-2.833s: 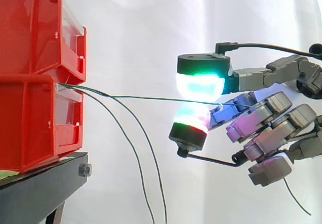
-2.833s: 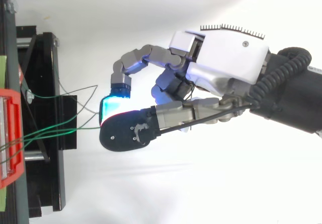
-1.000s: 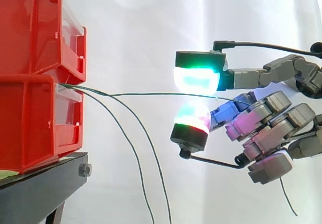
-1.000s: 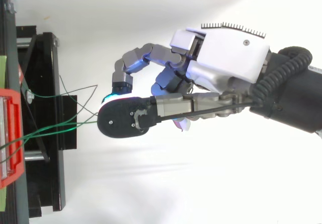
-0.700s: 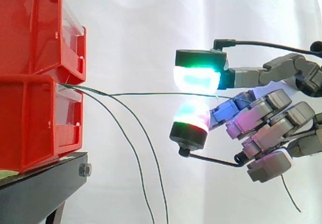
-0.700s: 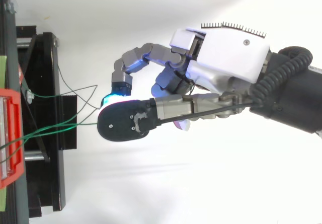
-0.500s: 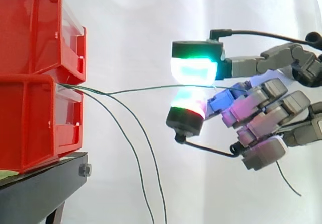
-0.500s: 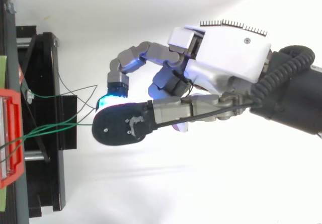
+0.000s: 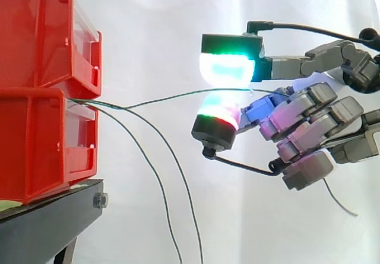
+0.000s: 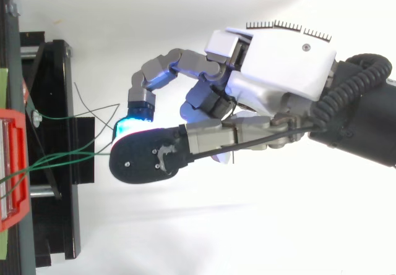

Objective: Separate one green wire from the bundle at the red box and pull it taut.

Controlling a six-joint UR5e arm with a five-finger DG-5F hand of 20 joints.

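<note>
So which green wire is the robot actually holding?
Start at the stacked red bins on the left of the side view. From between them, one green wire runs nearly level rightward, pinched in the hand; its two neighbours droop downward instead.

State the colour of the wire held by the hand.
The wire is dark green; side view shows it best.

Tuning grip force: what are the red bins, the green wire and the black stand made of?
Bins: moulded plastic by the look, glossy red, with clear front panels. Wire: thin, green-coated, likely insulated metal core; loose strands hang in soft curves. Stand: probably metal, matte black, with a bolt head at its edge.
</note>
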